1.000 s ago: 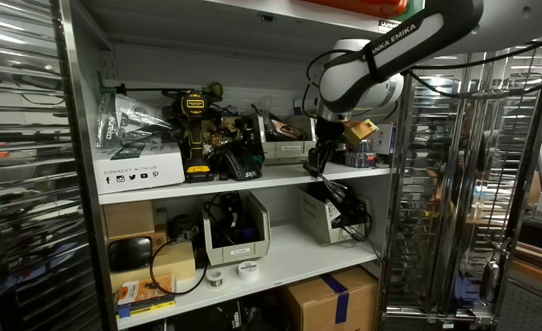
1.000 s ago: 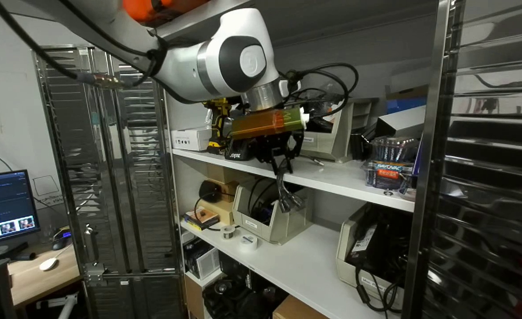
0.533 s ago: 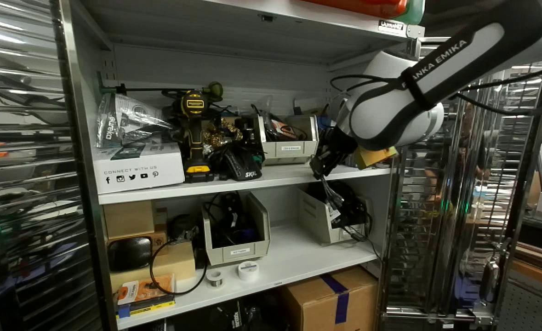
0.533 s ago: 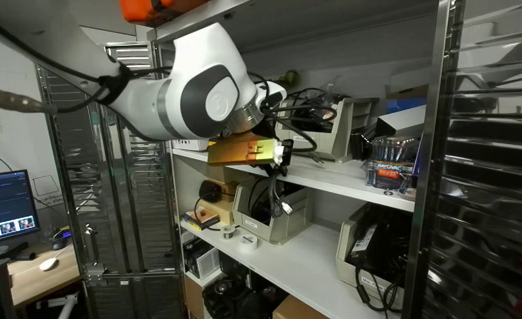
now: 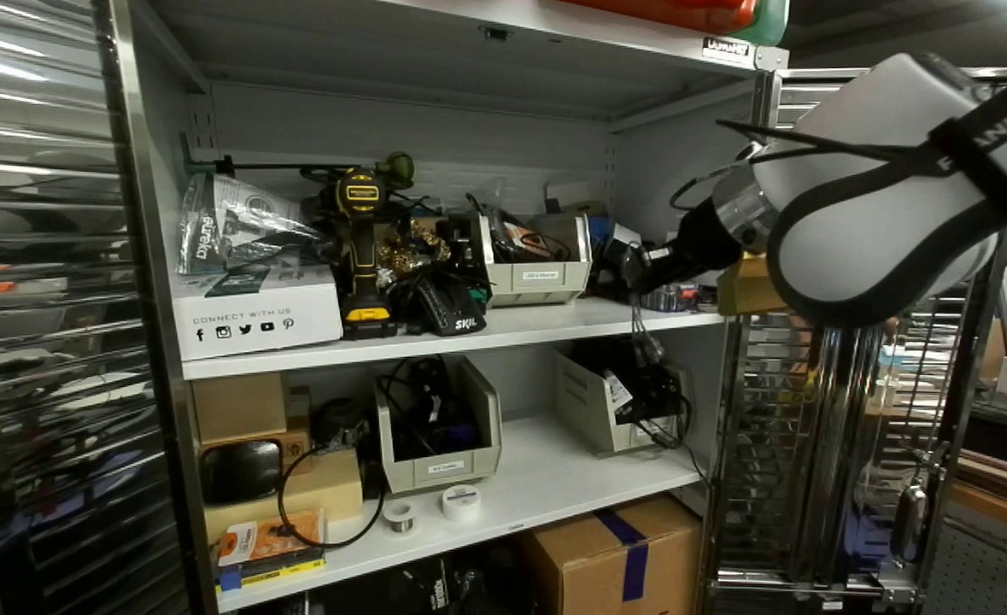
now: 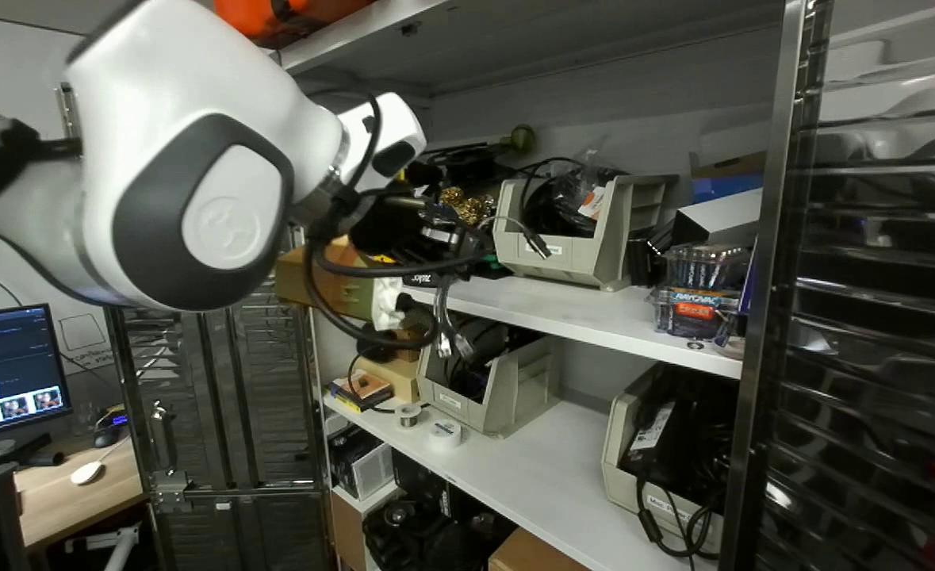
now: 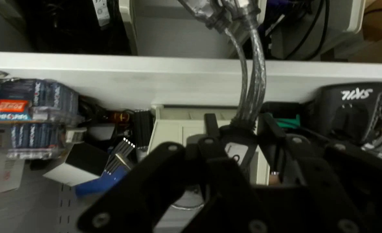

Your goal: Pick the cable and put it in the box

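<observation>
My gripper (image 5: 640, 269) is shut on the cable's black hub, and it also shows in an exterior view (image 6: 455, 246). In the wrist view, the cable (image 7: 255, 81) has clear grey strands hanging from the hub (image 7: 237, 150), which sits between the fingertips. The plugs hang in front of the upper shelf's edge. One thin lead with a plug (image 6: 534, 242) sticks out sideways. Beige bins stand on the shelves: one on the upper shelf (image 5: 541, 278), one mid-shelf with dark cables (image 5: 447, 470), and one with black power cords (image 6: 665, 500). The held hub is in front of the upper bin (image 7: 168, 132).
The upper shelf (image 6: 594, 317) also bears a yellow-black drill (image 5: 361, 248), a black SKIL charger (image 5: 452, 307) and battery packs (image 6: 693, 301). Tape rolls (image 5: 461, 502) lie on the middle shelf (image 5: 537, 470). Metal doors (image 6: 871, 317) flank the cabinet. A cardboard box (image 5: 588, 581) is below.
The arm has drawn back from the shelf, and the gripper has tilted from pointing down to pointing slantwise down toward the cabinet. The cable has moved with it, still held.
</observation>
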